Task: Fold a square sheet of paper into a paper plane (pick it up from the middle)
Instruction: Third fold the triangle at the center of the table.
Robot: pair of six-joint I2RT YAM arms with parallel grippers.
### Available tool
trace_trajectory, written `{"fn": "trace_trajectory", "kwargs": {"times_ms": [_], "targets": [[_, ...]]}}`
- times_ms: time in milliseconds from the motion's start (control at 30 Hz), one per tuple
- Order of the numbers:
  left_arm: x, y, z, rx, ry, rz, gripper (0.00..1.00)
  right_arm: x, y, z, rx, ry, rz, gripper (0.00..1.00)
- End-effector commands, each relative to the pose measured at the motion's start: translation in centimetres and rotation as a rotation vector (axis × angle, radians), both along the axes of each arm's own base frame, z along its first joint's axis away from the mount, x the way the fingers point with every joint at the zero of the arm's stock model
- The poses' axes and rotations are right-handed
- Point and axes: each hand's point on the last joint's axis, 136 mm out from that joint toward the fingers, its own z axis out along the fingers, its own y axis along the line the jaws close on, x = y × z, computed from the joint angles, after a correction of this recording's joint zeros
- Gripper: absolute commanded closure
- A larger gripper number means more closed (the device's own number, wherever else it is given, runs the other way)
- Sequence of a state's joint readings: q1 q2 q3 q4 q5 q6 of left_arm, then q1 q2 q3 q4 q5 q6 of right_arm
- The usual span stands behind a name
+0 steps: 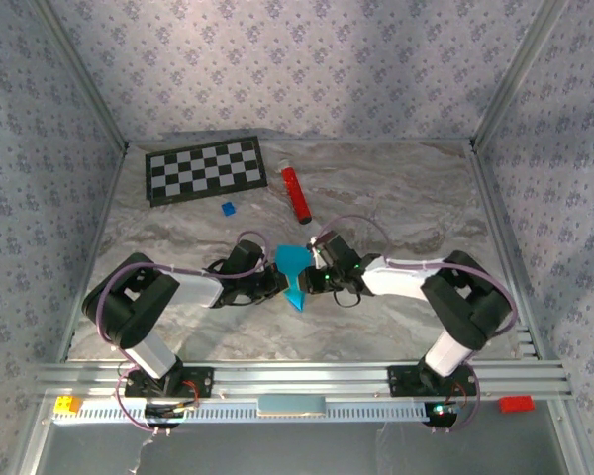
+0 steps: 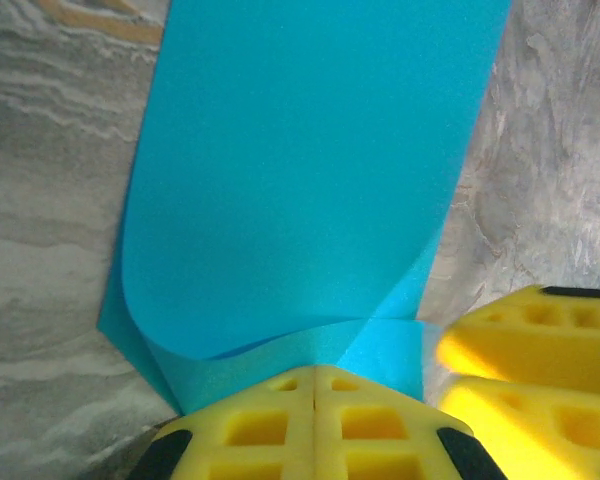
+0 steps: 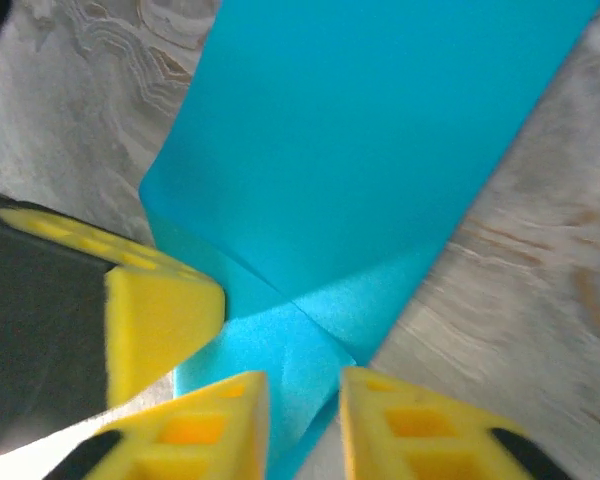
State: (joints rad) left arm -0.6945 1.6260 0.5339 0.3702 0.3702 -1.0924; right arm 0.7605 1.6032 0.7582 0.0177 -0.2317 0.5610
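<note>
Left fingers (image 2: 260, 425): together, clamped on the folded thin cyan-blue paper sheet (image 2: 310, 180).
Right fingers (image 3: 400, 420): apart, with paper between them.
Risk: the single hold may slip, and the fold opens on the grey marble bench (image 2: 40, 200).

Overhead; both wrists close on paper (image 2: 310, 180)

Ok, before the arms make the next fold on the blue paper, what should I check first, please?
1. Left gripper holds the paper: ok, shut on its bent edge.
2. Right gripper free of the paper: cannot tell; jaws apart, paper edge lies between them.
3. Fold pressed flat: not ok, the paper curves up loosely.
4. Room between the grippers: not ok, fingers almost side by side.
5. Red cylinder and blue block away from the paper: ok.
</note>
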Motion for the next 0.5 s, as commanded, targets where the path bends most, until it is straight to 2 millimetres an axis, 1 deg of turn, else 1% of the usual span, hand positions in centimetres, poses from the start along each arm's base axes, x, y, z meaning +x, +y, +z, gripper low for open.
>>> {"fn": "trace_trajectory", "kwargs": {"times_ms": [0, 33, 133, 167, 233, 300, 367, 467], "targets": [[-1.9, 2.1, -3.2, 0.122, 0.074, 0.015, 1.00, -0.3, -0.6, 2.9, 0.040, 0.001, -0.002, 0.65], [-1.8, 2.0, -3.1, 0.120, 0.072, 0.018, 1.00, -0.6, -0.6, 3.4, 0.062, 0.003, 0.007, 0.63], [-1.7, 1.9, -3.0, 0.121, 0.070, 0.028, 1.00, -2.2, 0.5, 4.8, 0.142, 0.044, 0.075, 0.64], [-1.7, 1.9, -3.0, 0.123, 0.070, 0.032, 1.00, -2.9, 1.1, 5.1, 0.168, 0.067, 0.105, 0.67], [-1.7, 1.8, -2.9, 0.122, 0.067, 0.035, 1.00, -4.1, 2.3, 5.3, 0.198, 0.101, 0.162, 0.75], [-1.7, 1.7, -2.9, 0.123, 0.066, 0.034, 1.00, -4.9, 3.2, 4.9, 0.185, 0.113, 0.191, 0.85], [-1.7, 1.6, -2.9, 0.123, 0.065, 0.033, 1.00, -5.0, 3.4, 4.0, 0.152, 0.131, 0.180, 0.91], [-1.6, 1.5, -2.9, 0.118, 0.065, 0.036, 1.00, -5.0, 3.5, 2.5, 0.106, 0.167, 0.171, 0.96]]}}
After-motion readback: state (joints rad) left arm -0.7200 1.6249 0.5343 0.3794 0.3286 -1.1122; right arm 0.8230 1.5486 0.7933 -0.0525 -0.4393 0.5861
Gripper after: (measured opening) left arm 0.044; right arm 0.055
